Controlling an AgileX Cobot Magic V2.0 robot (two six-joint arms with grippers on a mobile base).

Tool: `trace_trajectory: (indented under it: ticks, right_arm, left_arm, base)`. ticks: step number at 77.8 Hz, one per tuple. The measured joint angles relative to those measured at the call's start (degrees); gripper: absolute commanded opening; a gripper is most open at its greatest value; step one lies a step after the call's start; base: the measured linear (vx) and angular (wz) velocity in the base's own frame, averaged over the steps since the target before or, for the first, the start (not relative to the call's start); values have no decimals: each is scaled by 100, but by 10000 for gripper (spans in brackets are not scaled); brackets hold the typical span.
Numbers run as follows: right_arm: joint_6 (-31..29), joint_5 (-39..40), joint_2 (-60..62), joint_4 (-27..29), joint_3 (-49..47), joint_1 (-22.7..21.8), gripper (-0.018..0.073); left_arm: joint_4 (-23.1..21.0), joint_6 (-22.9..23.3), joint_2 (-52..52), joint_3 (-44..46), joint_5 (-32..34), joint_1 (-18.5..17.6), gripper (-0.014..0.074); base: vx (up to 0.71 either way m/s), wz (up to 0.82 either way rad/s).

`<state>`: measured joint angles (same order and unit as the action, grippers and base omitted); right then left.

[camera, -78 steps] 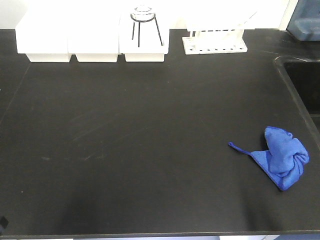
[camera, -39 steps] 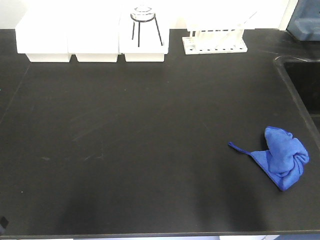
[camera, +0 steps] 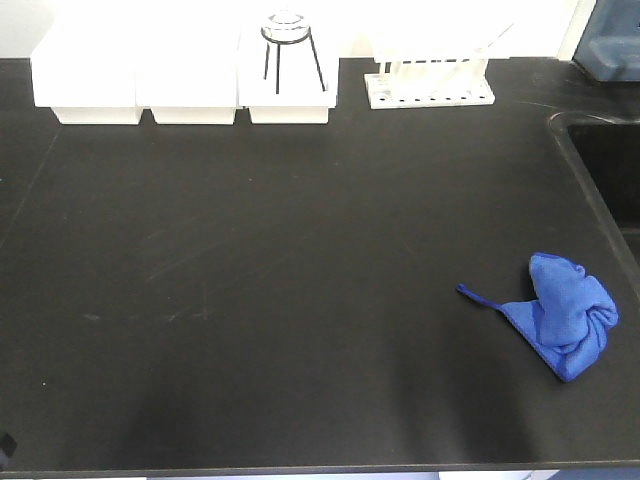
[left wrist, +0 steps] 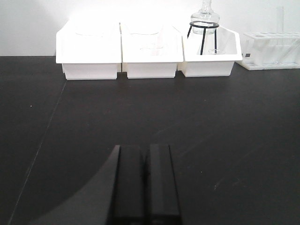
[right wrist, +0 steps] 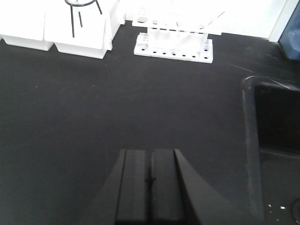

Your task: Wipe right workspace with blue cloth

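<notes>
1. Cloth (camera: 565, 315): the bunched blue cloth lay loose on the black bench top (camera: 300, 260), near its right front corner. Its thin tail trailed left, and nothing touched it.
2. Sink (camera: 592, 150): a recessed basin lay just behind and to the right of the cloth. An approach from above would best keep the arm off its rim.
3. Right gripper (right wrist: 151, 192): the fingers were pressed together and held nothing, and the cloth was absent from its view. It would need to spread wide, then descend on the tallest fold, not the tail.
4. Left gripper (left wrist: 143, 187): likewise closed and empty, it faced the white bins (left wrist: 150, 56).
5. Rack (camera: 428, 85): it stood well apart and possibly held tubes, though glare hid the detail.
</notes>
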<state>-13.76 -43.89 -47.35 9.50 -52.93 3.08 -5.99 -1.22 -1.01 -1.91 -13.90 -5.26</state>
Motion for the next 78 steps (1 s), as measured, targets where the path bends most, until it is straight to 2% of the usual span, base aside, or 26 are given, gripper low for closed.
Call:
trace_trajectory:
  ticks: [15, 23, 30, 37, 47, 54, 63, 78]
  right_arm:
    - [0, -7, 0, -439, 0, 0, 601]
    - [0, -1, 0, -579, 0, 0, 732]
    - [63, 19, 0, -588, 0, 0, 727]
    - [547, -56, -7, -695, 0, 0, 706]
    - [1484, -234, -204, -1322, 0, -136, 653]
    - [1854, -436, -528, -1766, 0, -316, 610]
    - [1967, -608, -1048, -1850, 0, -498, 568]
    - [1752, -580, -2103, -1364, 0, -534, 563]
  left_arm:
    - [0, 0, 0, 0, 0, 0, -6]
    - [0, 0, 0, 0, 0, 0, -6]
    - [0, 0, 0, 0, 0, 0, -6]
    - [0, 0, 0, 0, 0, 0, -6]
    - [0, 0, 0, 0, 0, 0, -6]
    - [0, 0, 0, 0, 0, 0, -6]
    - [0, 0, 0, 0, 0, 0, -6]
    - [0, 0, 0, 0, 0, 0, -6]
  base:
    - [0, 0]
    - [0, 0]
    - [0, 0]
    - [0, 0]
    - [0, 0]
    - [0, 0]
    - [0, 0]
    - [0, 0]
